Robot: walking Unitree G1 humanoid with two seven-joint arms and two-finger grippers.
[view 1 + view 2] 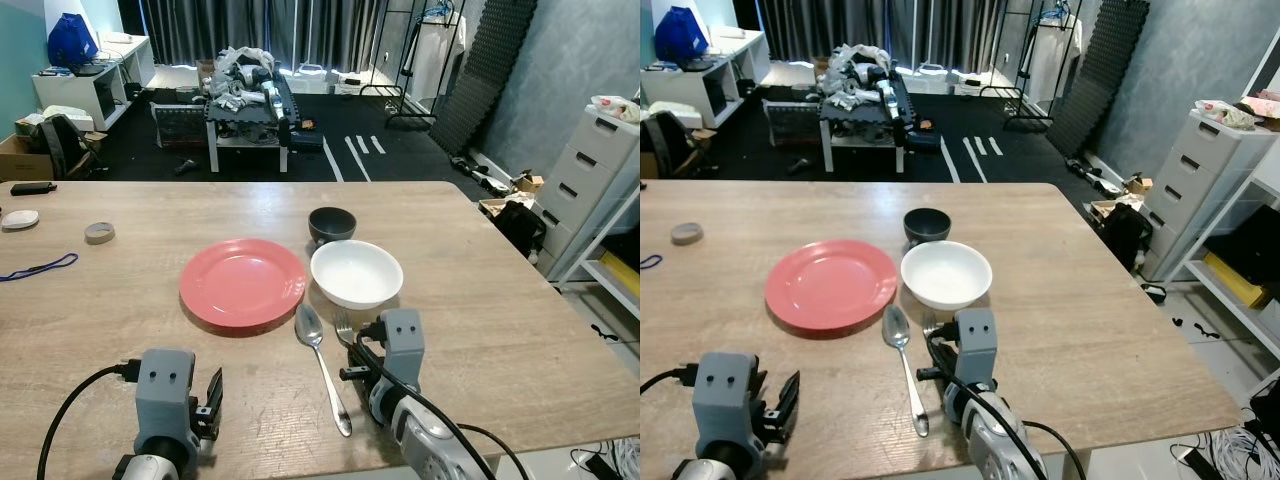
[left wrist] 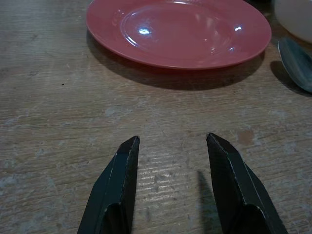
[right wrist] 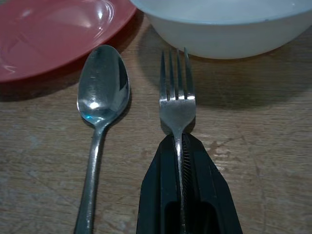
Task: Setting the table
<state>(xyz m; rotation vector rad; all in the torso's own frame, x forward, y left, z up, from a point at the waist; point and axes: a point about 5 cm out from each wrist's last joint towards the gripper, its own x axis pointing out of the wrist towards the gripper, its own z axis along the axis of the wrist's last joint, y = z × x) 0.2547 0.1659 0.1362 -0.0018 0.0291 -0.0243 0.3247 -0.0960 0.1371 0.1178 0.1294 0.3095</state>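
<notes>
Right of the spoon (image 3: pixel 100 97), the right gripper (image 3: pixel 181 146) clamps the fork (image 3: pixel 176 92); placing seems underway, release next. Left gripper (image 2: pixel 170 144) gapes wide.

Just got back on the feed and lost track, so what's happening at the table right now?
The right gripper is shut on the fork, its tines pointing at the white bowl, with the spoon lying alongside on the wooden table. The left gripper is open and holds nothing, low over the table just short of the red plate. A small dark bowl sits behind the white one.
</notes>
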